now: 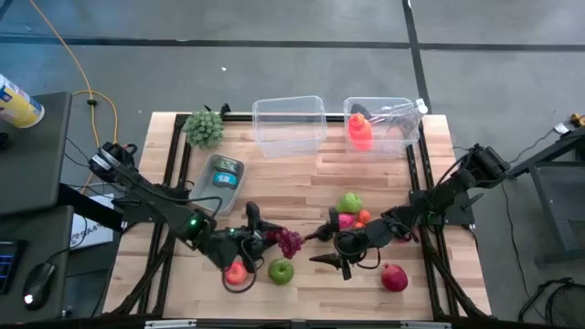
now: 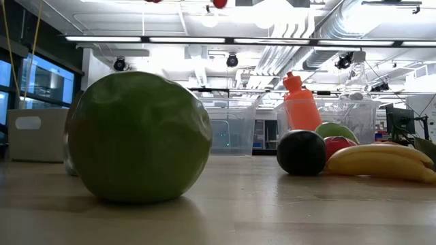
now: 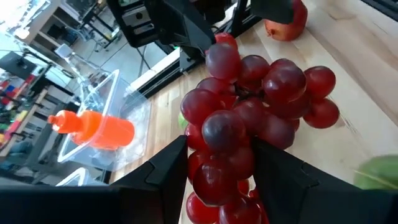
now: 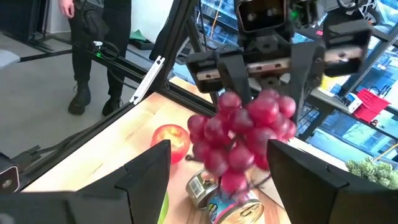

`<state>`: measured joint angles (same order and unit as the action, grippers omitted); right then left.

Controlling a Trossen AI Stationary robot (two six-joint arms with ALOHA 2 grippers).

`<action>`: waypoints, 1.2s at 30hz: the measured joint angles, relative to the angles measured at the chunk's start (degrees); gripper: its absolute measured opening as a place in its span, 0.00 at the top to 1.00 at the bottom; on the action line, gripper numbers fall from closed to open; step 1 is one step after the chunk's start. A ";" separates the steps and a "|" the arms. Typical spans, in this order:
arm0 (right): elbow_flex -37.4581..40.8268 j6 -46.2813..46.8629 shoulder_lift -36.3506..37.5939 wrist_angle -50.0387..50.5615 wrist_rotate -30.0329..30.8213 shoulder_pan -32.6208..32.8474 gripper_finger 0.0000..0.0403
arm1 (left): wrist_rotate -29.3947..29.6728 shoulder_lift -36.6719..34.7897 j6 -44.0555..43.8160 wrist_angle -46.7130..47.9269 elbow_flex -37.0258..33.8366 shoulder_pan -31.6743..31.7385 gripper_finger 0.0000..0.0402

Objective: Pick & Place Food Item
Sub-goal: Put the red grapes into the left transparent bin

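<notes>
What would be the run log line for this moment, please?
left claw: shut on grapes, lifted | right claw: open, facing grapes | container: no grapes

Glossy, smooth-skinned red grapes [image 3: 249,130] are shining between matt black fingers [image 3: 161,171]. The worktop [image 1: 302,174] is showing pale, matt wooden planks; two clear plastic bins [image 1: 290,123] are sitting along its far edge.

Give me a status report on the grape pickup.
Left gripper shut on the grapes, lifted off the table. Right gripper open, facing the bunch, not touching. Nothing blocking between them.
</notes>
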<state>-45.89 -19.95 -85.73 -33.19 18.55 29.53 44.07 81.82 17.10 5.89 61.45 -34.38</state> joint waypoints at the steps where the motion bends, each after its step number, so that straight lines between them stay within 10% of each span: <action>1: 0.00 0.00 0.00 -0.01 -0.46 -0.10 0.37 | -1.06 0.11 0.51 -0.51 -0.01 0.61 0.61; 13: 0.00 -0.97 0.01 0.11 -0.15 -0.08 0.37 | -7.22 1.29 2.55 -3.33 -0.07 5.67 0.61; 19: 0.00 -0.63 0.01 2.68 9.78 -0.03 0.37 | -7.29 1.35 2.68 -3.35 -0.07 5.34 0.61; 36: 0.00 23.64 0.01 9.01 16.02 -0.46 0.37 | -6.71 1.35 3.06 -3.13 -0.07 5.41 0.61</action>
<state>-45.89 3.69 -85.72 -24.18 34.58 29.08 37.36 83.18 20.16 2.76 61.39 -28.98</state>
